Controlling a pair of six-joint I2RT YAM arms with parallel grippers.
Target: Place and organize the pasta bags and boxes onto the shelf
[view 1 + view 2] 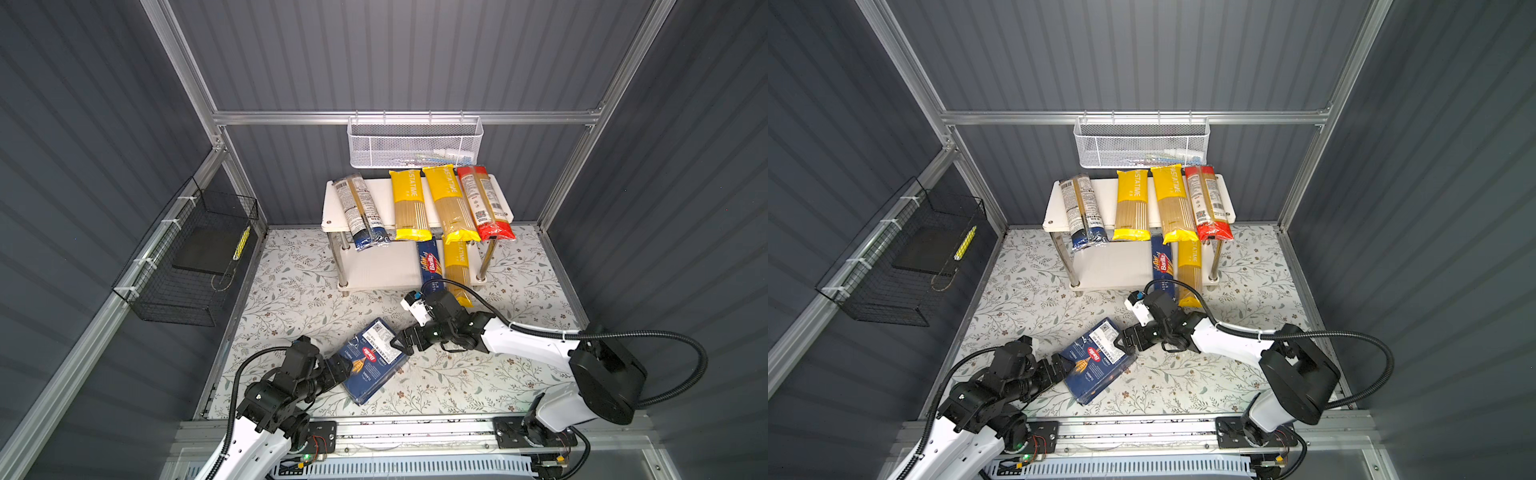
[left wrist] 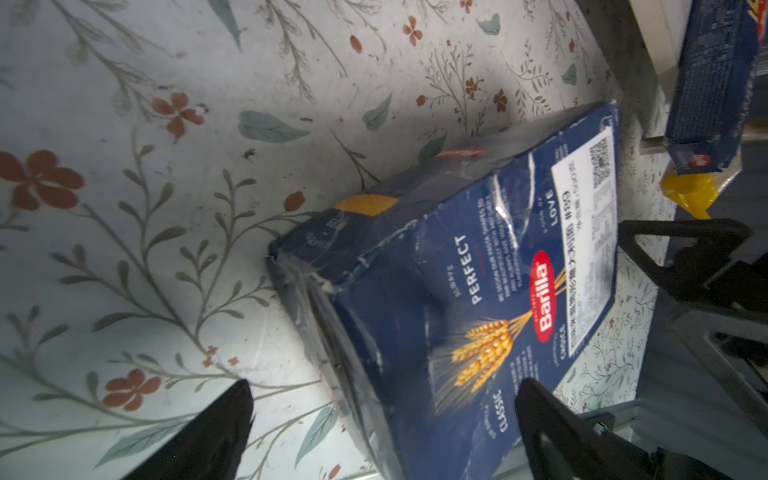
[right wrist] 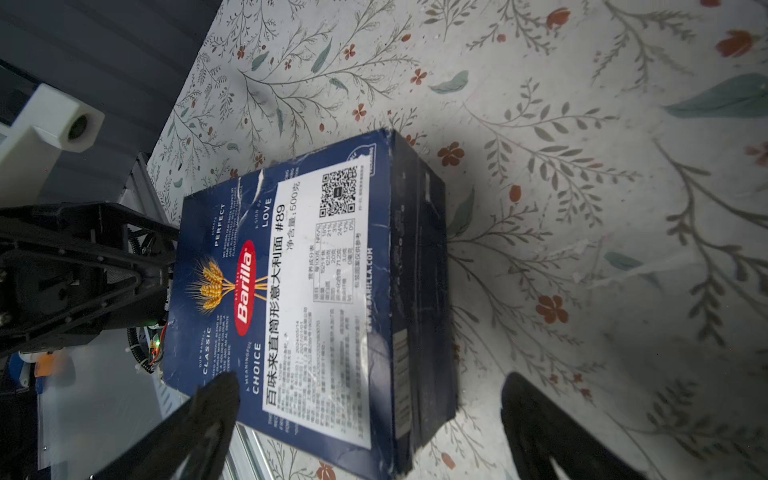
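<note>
Right claw (image 1: 400, 344) wide open, empty, astride box (image 1: 368, 365) edge at its 2 o'clock; left claw (image 1: 336, 368) open, empty, at 9; shelf (image 1: 376, 266) toward 12.

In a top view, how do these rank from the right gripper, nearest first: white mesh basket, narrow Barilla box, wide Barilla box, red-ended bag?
From the right gripper:
1. wide Barilla box, directly beside it, at the front.
2. narrow Barilla box, lower board of the shelf.
3. red-ended bag, top board, right end.
4. white mesh basket, back rail.
</note>
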